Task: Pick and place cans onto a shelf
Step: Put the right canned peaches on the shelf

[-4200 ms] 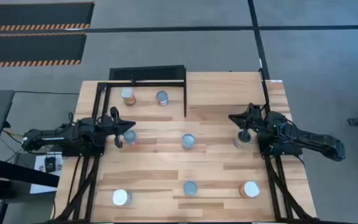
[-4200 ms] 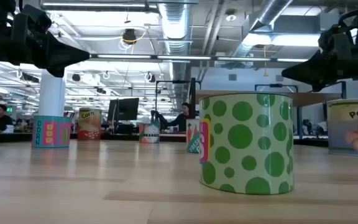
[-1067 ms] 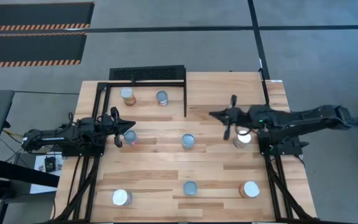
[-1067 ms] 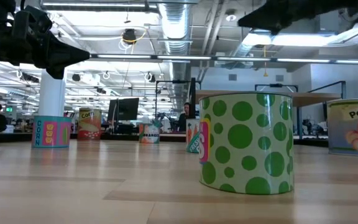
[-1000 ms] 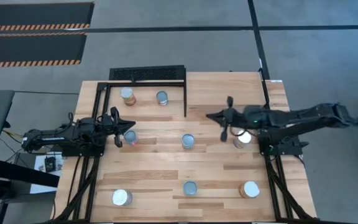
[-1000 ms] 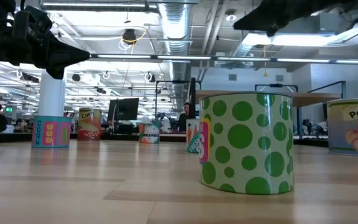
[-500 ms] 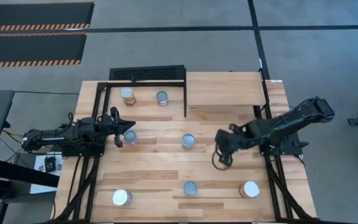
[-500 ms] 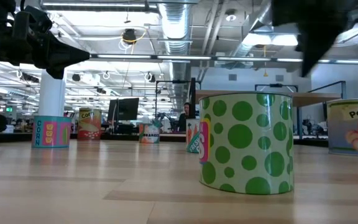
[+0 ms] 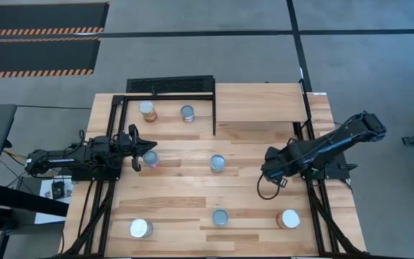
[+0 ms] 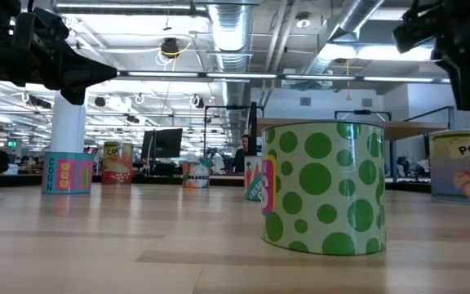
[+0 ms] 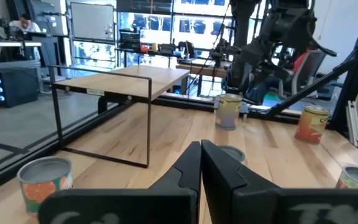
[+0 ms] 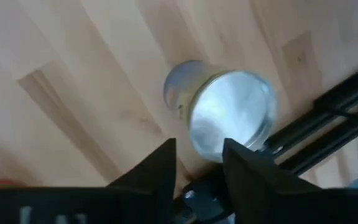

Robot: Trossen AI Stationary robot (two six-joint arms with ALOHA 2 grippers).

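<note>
Several cans stand upright on the wooden table: one by my left gripper, one in the middle, three along the near edge. Two more stand within the black shelf frame. My right gripper points down, open, over a silver-topped can; its fingers stand above the can without touching it. In the high view the arm hides this can. My left gripper is shut and level at the table's left side.
In the low view a green-dotted can stands close to the camera, with a peach-labelled can to its right. A black rail runs right beside the can under my right gripper. A cable loop hangs from the right arm.
My right gripper, stretched level just right of the table's middle a second ago, has drawn back toward the near and right edges. It has tipped over so that it points down, and it now stands over the can at the right, covering it in the high view.
</note>
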